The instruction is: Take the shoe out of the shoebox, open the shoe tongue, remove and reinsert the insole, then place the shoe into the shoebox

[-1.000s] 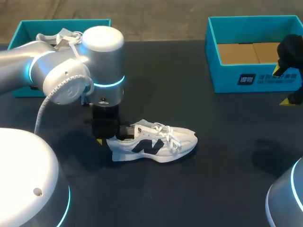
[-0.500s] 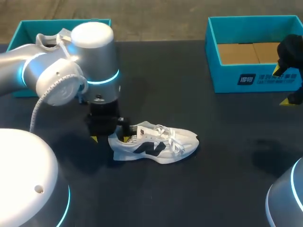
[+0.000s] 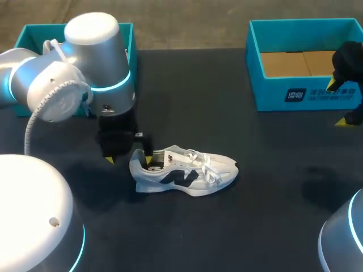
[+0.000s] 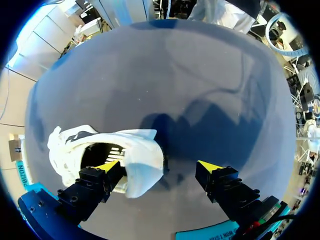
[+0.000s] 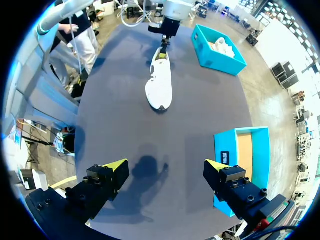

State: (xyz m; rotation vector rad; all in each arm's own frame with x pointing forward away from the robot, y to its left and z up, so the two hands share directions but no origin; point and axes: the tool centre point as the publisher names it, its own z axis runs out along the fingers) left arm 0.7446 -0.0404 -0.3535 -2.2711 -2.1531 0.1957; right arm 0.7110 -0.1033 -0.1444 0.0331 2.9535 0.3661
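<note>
Black bench (image 3: 266, 187) carries everything. At the heel of the white shoe (image 3: 190, 170) the left hand (image 4: 159, 167) stands spread: one finger dips inside the collar and the other hangs outside, clear of it, so nothing is pinched. Closing on that soft heel alone could tip or drag the shoe sideways. Well away, the right hand (image 5: 165, 170) hovers spread beside the empty shoebox (image 3: 295, 96).

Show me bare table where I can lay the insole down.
Free: the table between the shoe and the right shoebox, and the strip on the robot's side of the shoe. Crowded: the heel end, where the left gripper sits.
</note>
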